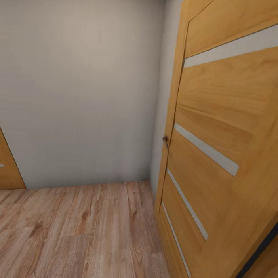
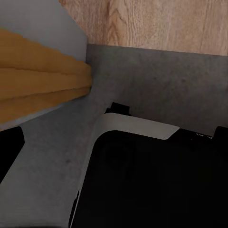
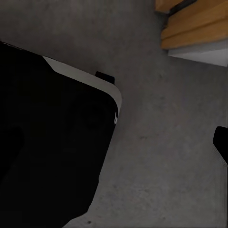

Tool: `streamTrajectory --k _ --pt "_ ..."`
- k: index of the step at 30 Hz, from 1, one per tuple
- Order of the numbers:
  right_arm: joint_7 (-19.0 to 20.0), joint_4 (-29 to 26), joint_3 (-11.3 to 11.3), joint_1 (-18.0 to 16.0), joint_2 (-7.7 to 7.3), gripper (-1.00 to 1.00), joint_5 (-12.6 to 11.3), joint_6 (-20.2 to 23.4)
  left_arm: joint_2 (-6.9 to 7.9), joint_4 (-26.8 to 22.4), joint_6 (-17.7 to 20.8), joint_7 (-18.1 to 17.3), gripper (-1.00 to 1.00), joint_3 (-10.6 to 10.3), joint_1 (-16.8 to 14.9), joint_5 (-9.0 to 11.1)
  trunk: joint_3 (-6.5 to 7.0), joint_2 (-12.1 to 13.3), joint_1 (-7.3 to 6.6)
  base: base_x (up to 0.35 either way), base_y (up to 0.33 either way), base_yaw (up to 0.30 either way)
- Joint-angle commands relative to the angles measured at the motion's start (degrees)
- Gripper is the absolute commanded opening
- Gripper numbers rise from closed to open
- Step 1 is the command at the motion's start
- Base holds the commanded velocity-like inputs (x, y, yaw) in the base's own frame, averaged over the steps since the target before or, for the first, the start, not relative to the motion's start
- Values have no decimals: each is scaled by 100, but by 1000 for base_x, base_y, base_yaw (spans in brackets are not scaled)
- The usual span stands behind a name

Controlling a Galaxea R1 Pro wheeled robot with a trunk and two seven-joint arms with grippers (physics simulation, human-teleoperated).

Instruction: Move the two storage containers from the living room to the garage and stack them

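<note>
The head view faces a plain pale grey wall (image 1: 76, 83), light wood-plank flooring (image 1: 74, 233) and an orange-wood door with pale stripes (image 1: 223, 159). Both wrist views look down on dark grey mottled concrete floor (image 3: 161, 156) beside the robot's black base (image 2: 152, 185). Whether either claw is apart or together cannot be told.

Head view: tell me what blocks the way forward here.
A plain grey wall closes off the space straight ahead where the wood-plank floor ends. An orange-wood door with pale stripes stands close on the right, its handle by the corner. Another orange door's edge shows at far left.
</note>
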Motion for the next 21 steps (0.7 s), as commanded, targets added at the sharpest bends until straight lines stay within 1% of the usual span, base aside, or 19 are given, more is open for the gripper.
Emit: streamTrajectory --k 1,3,7,15,21 --pt "-37 17 43 -7 2 100 16 -22 -5 5 -21 10 100 14 -5 20 -8 -5 1 0 0 269" --pt "-37 19 40 -7 2 100 12 -22 -5 5 -19 11 100 19 -5 20 -8 -5 1 14 0 227" --pt "-37 19 39 -7 1 100 10 -22 9 5 -15 8 100 22 -5 20 -8 -5 1 151 -26 90" --pt "-32 18 39 -7 2 100 24 -22 16 5 -15 10 100 25 -5 25 -8 -5 1 251 -65 15" --pt "-35 16 39 -7 2 100 28 -22 9 5 -22 9 100 21 -5 21 -8 -5 1 44 -6 0"
